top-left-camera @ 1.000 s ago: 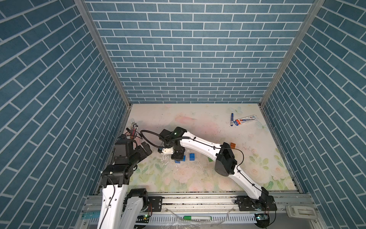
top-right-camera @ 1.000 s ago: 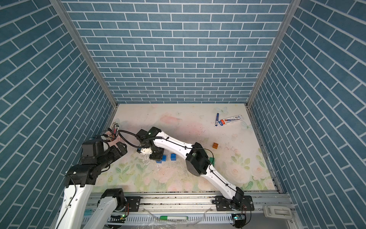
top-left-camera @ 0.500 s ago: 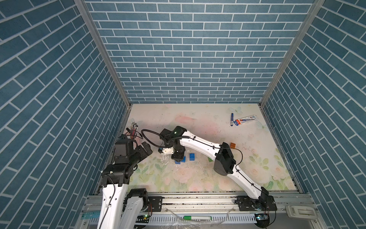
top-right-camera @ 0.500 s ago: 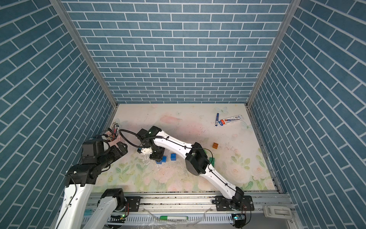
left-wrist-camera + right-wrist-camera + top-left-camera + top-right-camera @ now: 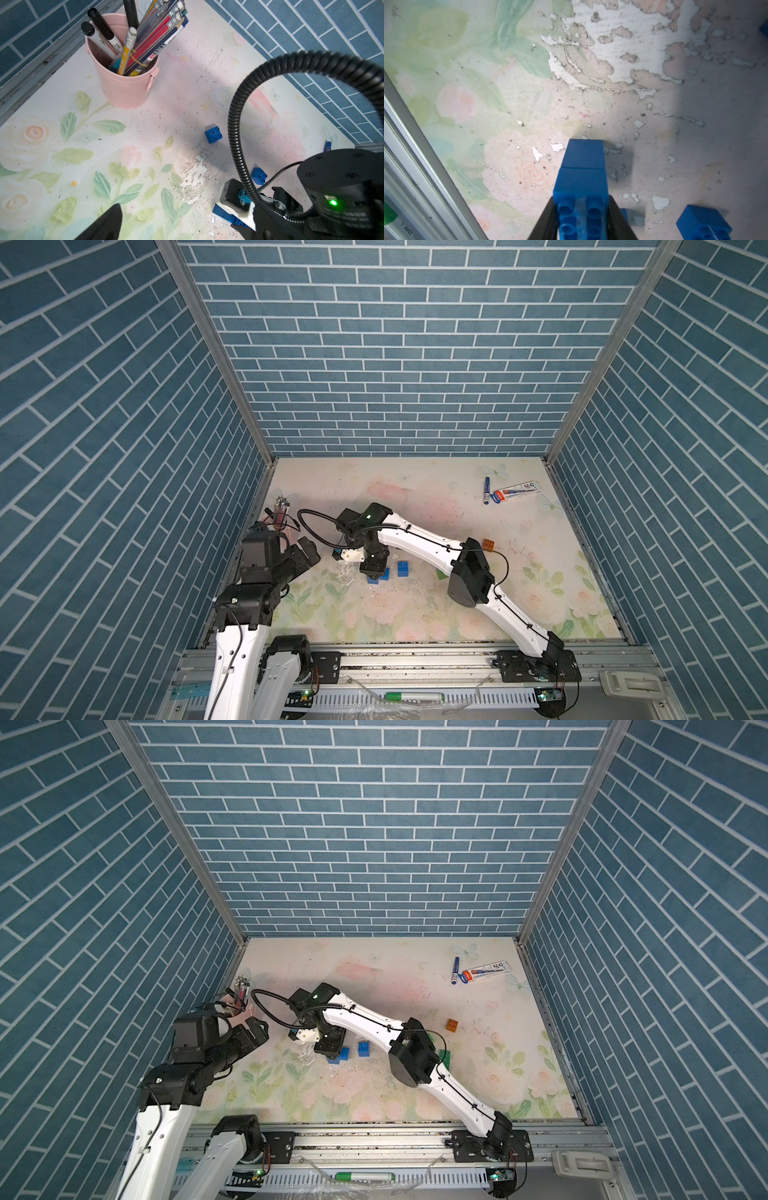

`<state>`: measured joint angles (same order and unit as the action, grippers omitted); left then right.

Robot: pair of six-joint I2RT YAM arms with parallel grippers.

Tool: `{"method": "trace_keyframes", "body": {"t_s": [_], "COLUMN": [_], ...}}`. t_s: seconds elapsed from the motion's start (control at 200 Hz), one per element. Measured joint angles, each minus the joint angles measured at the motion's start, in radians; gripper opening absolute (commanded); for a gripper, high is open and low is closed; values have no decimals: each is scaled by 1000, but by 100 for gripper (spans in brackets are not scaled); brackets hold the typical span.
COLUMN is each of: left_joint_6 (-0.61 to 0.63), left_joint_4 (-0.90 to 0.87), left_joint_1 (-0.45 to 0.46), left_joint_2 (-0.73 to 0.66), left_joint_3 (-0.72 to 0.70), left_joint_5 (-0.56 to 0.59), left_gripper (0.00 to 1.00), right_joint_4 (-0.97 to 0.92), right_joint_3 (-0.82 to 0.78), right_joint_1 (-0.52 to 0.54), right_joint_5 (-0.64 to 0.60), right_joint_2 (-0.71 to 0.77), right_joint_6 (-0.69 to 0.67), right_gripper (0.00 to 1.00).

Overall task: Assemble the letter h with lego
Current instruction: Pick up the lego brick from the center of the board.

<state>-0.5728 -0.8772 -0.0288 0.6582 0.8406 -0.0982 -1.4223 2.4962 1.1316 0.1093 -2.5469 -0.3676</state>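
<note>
Reaching leftward and down, right pincer (image 5: pixel 581 220) clamps stacked blue bricks (image 5: pixel 582 164).

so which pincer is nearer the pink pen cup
left. the left pincer hangs open close by the pink pen cup; the right pincer is farther out mid-table, shut on blue lego
</note>
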Motion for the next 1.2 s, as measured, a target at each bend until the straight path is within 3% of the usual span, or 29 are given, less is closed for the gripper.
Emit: {"method": "trace_keyframes", "body": {"t_s": [0.44, 1.2], "left_joint_6": [2, 8], "left_joint_4": [0, -38], "left_joint_1": [-6, -10], "left_joint_2": [11, -8], "left_joint_3": [0, 24], "left_joint_5": [1, 61], "left_gripper": [99, 99], "right_joint_4": [13, -9], "right_joint_3": [-145, -138], "right_joint_1": [12, -98], "right_joint_5": [-34, 60], "right_joint_2": [101, 155], "right_joint_6": [-56, -189], "right_gripper": [0, 0]}}
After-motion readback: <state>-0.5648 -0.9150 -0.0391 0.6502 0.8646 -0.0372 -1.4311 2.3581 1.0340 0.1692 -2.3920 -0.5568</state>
